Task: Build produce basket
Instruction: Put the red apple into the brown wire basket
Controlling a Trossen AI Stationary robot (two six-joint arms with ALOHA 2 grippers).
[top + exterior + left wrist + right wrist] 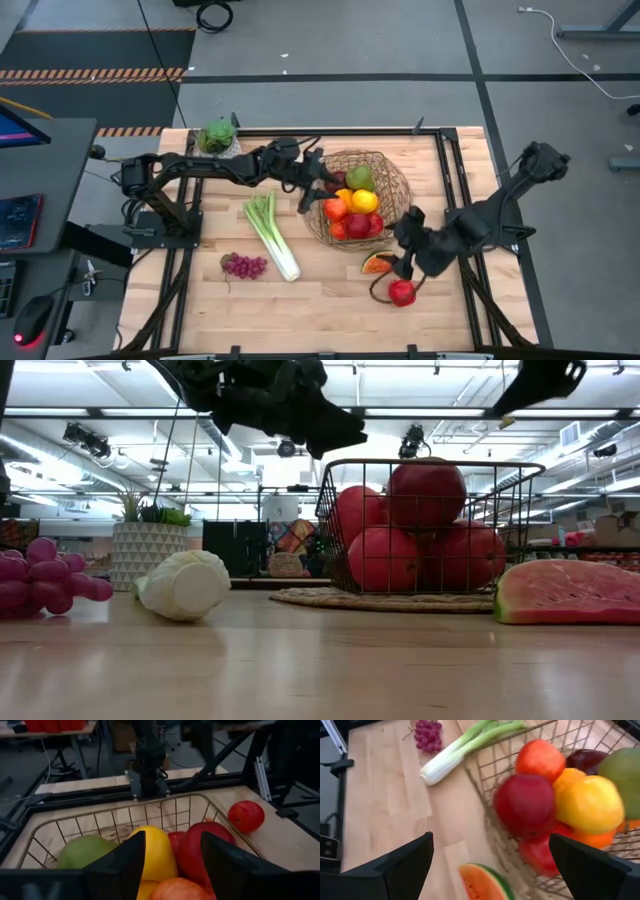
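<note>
Two tools are at work: the left tool [318, 190] hangs over the left rim of the basket [400, 180] with fingers half apart and empty, and the right tool [408, 262] stands wide open above the watermelon slice [377, 264]. The rectangular wire basket holds red apples, an orange, a lemon and a green pear. On the table [330, 300] lie a leek [270, 233], purple grapes [243, 265] and one red apple [402, 292].

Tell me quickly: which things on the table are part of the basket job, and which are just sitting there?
Part of the job:
- basket, already holding apples, a pear and yellow fruit
- leek
- grapes
- watermelon slice
- loose red apple

Just sitting there:
- potted plant, at the table's far edge
- woven mat under the basket
</note>
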